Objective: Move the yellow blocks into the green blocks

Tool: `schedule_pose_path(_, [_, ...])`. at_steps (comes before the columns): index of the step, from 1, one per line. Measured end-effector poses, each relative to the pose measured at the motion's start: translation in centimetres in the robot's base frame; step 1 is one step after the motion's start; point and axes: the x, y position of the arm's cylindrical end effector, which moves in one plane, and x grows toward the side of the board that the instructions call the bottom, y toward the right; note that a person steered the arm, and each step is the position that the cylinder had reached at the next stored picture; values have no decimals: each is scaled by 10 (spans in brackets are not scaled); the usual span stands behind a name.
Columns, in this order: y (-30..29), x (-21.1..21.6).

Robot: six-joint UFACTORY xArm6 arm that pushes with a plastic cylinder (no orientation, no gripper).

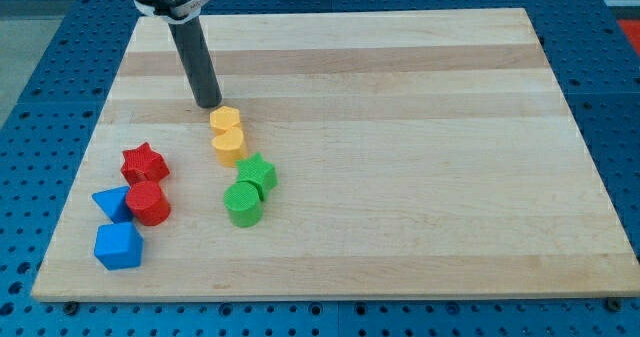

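Blue blocks (pixel 119 245) hug the board's (pixel 420 237) bottom-left edge; my tip (pixel 209 106), a jawless tool holding nothing, sits beside the yellow blocks (pixel 227 135).

One raised view looks down across the whole wooden board (pixel 400 97).

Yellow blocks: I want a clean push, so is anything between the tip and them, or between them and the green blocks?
Nothing visible. My tip sits just up-left of the yellow blocks, and the green blocks lie directly below them, nearly touching.
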Motion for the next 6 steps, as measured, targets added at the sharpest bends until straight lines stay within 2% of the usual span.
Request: schedule_pose_path(6, [34, 73])
